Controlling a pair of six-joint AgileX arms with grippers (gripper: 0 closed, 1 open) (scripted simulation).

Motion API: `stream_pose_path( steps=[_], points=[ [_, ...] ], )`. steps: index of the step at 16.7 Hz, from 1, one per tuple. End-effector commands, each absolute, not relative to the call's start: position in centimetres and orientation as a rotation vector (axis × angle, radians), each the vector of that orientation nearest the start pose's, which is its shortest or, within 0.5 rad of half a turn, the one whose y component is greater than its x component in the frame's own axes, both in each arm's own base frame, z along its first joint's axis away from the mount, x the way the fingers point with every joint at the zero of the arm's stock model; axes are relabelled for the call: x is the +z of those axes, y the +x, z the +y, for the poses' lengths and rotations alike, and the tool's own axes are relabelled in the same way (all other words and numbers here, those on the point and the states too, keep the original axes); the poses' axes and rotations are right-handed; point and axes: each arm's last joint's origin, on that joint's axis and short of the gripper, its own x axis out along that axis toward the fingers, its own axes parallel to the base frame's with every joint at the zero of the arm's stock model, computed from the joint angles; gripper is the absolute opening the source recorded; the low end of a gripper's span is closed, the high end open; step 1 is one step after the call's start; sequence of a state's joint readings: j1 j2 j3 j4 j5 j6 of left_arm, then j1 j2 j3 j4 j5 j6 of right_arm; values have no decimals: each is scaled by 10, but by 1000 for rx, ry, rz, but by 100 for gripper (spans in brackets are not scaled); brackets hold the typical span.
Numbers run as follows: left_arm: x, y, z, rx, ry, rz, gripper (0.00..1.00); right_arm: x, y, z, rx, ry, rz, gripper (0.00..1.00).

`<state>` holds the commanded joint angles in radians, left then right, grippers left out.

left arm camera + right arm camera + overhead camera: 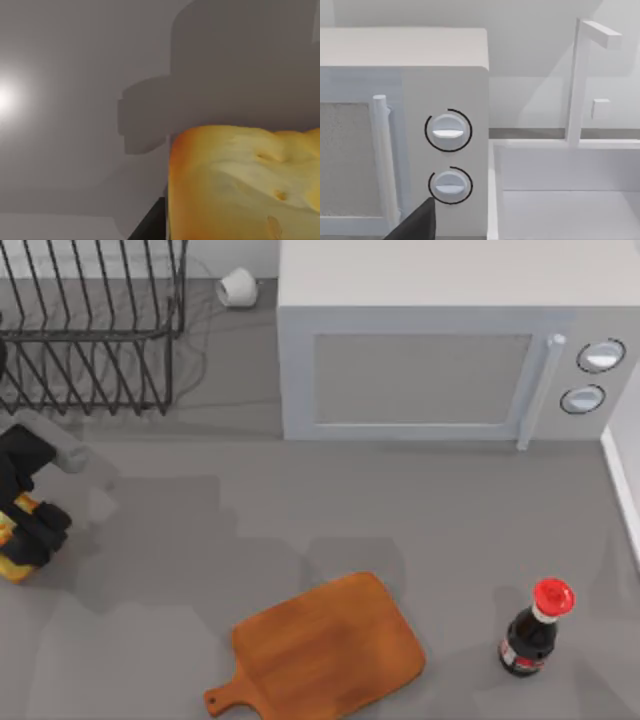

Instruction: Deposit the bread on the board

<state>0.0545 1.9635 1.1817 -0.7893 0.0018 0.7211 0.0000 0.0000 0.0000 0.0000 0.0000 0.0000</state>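
- Left hand at the bench's left edge grips the golden-yellow, orange-crusted bread chunk, ready for carrying;
- Reddish-brown wooden cutting board lies well apart, bare;
- Right hand's state: cannot tell.

Even, soft light; blurred shadows fall across the grey table. In the left wrist view a bright glare spot sits near the edge, and the close bread looks soft

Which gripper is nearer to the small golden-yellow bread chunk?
Left. The left gripper is at the small golden-yellow bread chunk, at the table's left edge. The right gripper faces the white microwave.
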Motion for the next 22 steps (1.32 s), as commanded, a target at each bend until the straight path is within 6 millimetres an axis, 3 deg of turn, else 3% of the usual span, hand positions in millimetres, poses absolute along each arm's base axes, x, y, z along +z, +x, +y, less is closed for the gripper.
stream_pose_path(
  steps=[2, 12, 20, 22],
  points=[
    [114, 342, 21, -517, 517, 1508, 0, 160, 106, -1, 0, 0, 0, 100],
    [120, 344, 21, -516, 518, 1503, 0, 160, 106, -1, 0, 0, 0, 100],
    [205, 343, 20, -525, 517, 1517, 0, 160, 106, -1, 0, 0, 0, 100],
    [215, 342, 20, -519, 519, 1505, 0, 160, 106, -1, 0, 0, 0, 100]
  ],
)
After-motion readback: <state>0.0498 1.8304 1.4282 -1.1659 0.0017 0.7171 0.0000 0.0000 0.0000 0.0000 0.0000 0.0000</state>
